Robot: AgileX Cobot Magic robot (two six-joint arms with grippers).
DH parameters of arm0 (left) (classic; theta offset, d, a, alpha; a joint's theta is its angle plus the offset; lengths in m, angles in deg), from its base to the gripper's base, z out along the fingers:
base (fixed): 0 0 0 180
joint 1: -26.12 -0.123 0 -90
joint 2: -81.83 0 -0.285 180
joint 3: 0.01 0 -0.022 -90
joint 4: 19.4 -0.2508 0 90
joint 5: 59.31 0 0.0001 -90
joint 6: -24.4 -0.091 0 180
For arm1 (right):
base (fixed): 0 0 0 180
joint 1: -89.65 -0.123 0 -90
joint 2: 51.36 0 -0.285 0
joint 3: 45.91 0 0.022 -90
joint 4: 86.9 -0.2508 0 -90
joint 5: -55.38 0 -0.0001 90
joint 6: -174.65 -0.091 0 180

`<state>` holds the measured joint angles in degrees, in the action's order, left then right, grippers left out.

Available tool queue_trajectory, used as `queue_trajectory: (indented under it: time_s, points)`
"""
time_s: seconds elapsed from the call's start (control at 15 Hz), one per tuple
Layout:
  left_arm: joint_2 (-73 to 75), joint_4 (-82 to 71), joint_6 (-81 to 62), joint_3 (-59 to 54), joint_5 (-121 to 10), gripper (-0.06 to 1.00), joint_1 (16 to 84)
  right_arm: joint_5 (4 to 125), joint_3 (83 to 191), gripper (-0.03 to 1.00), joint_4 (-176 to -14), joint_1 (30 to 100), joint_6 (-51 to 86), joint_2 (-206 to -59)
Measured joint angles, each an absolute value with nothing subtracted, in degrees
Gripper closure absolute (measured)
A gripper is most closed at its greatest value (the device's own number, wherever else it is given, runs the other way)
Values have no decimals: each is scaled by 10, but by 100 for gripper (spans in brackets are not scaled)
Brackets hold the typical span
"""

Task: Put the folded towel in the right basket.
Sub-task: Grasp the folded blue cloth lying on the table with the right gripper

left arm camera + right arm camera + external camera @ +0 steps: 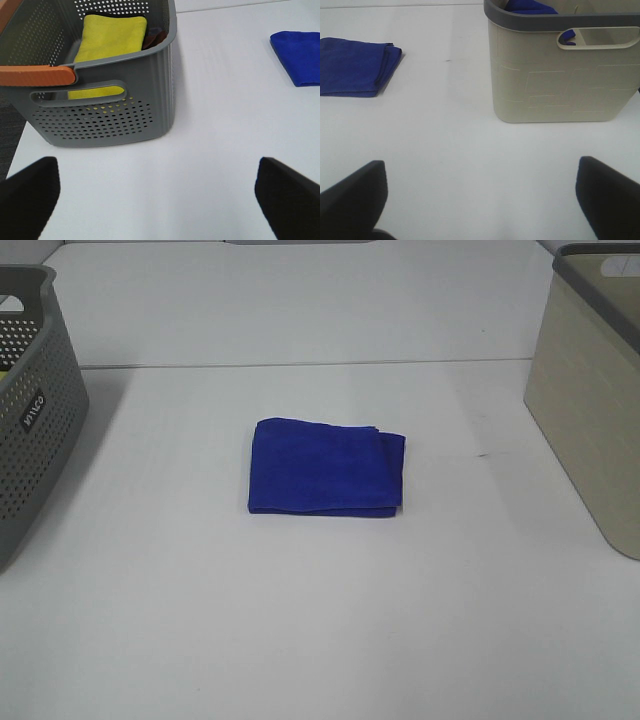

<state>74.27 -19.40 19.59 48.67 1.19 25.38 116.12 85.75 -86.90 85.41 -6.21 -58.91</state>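
Observation:
A folded blue towel (327,467) lies flat on the white table (320,620), near the middle. It also shows in the left wrist view (299,57) and the right wrist view (356,66). The right basket (592,390) is beige with a grey rim, at the table's right edge; in the right wrist view (565,70) blue cloth shows inside it. My left gripper (157,200) is open and empty, over bare table near the grey basket. My right gripper (480,200) is open and empty, over bare table in front of the beige basket. Neither gripper shows in the exterior high view.
A grey perforated basket (30,410) stands at the table's left edge. In the left wrist view it (100,100) holds a yellow towel (107,42) and has an orange handle (37,75).

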Motion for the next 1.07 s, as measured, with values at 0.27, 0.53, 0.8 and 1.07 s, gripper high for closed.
queue_trajectory:
  time_s: [0.27,0.53,0.8,1.07]
  points:
    - [743,-194,196,487,12,-4,254,1161,858,-1,-869,854,-66,-589]
    - [743,-194,196,487,12,-4,254,1161,858,-1,-862,854,-75,-589]
    - [743,-194,196,487,12,-4,254,1161,858,-1,-859,854,-75,-589]
    - [743,-194,196,487,12,-4,254,1161,858,-1,-859,854,-75,-589]
